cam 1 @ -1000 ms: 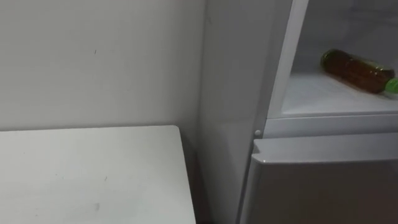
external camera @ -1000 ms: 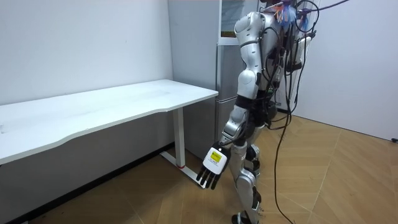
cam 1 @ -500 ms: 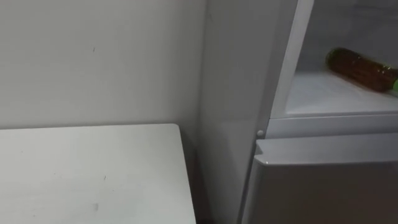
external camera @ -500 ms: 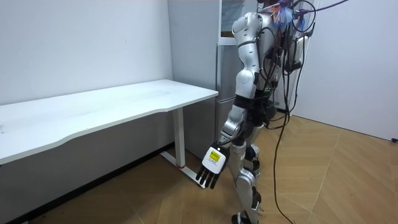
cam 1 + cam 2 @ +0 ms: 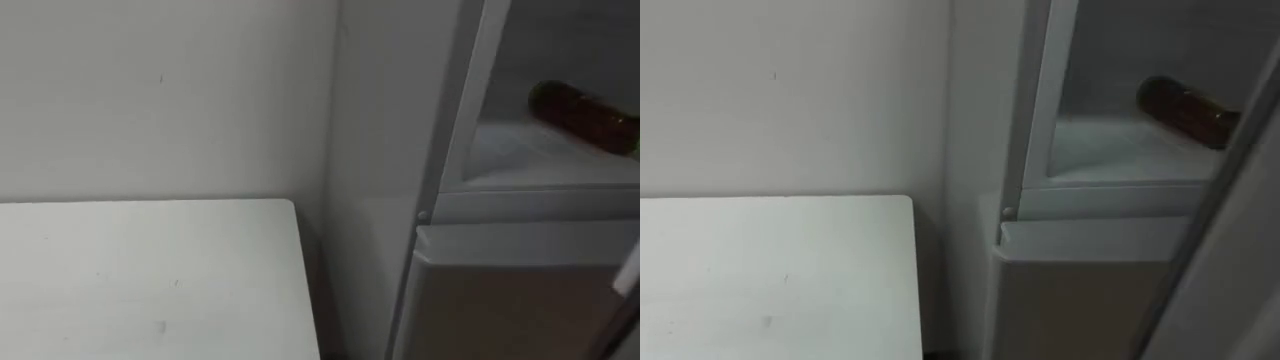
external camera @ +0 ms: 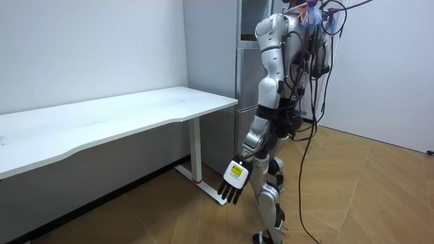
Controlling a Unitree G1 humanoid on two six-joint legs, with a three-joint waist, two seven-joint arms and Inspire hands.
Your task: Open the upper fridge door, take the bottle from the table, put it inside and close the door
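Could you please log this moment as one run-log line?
bottle: lying in upper fridge | left hand: open, hanging low | task: bottle placed

The two eye cameras sit on the robot's head, close in front of the fridge (image 5: pixel 380 150), looking down at its open top part and the table (image 5: pixel 150 280) beside it, while the room camera stands far back from the fridge and sees both.
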